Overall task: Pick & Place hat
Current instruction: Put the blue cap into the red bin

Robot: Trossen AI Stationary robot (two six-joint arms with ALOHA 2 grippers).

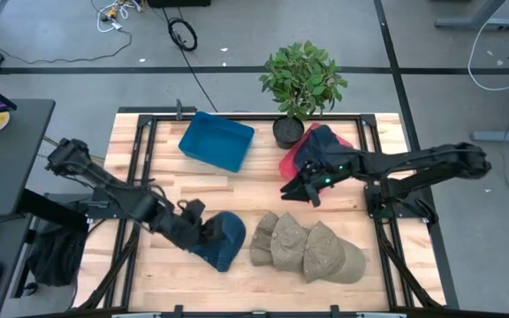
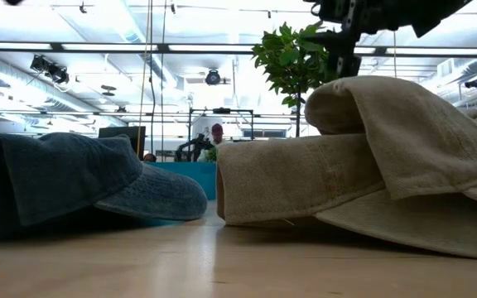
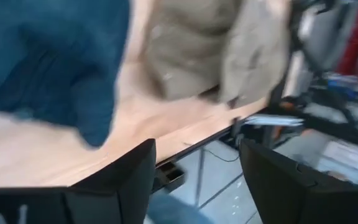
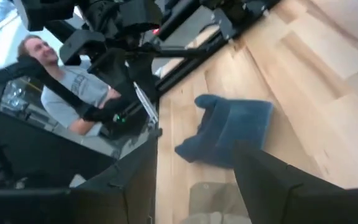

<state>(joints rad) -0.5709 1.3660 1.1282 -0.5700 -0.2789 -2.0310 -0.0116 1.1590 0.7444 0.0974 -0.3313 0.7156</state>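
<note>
A blue denim hat [image 1: 224, 238] lies on its underside near the table's near edge, and shows in the low view [image 2: 56, 182]. Beside it on the right lie several tan hats [image 1: 307, 249], overlapping one another [image 2: 346, 165]. My left gripper [image 1: 193, 225] is open just left of the blue hat; in its wrist view the hat [image 3: 48, 62] lies beyond the open fingers [image 3: 197, 186]. My right gripper [image 1: 303, 190] hovers open over bare wood, between the tan hats and a red and navy hat pile [image 1: 318, 150]. Its wrist view [image 4: 194, 186] looks at the blue hat [image 4: 229, 130].
A blue bin [image 1: 216, 141] and a potted plant [image 1: 300, 84] stand at the table's far side. The black frame rails [image 1: 148, 119] run along the table's edges. A person [image 4: 73, 81] sits beyond the table's near side. Bare wood lies mid-table [image 1: 237, 190].
</note>
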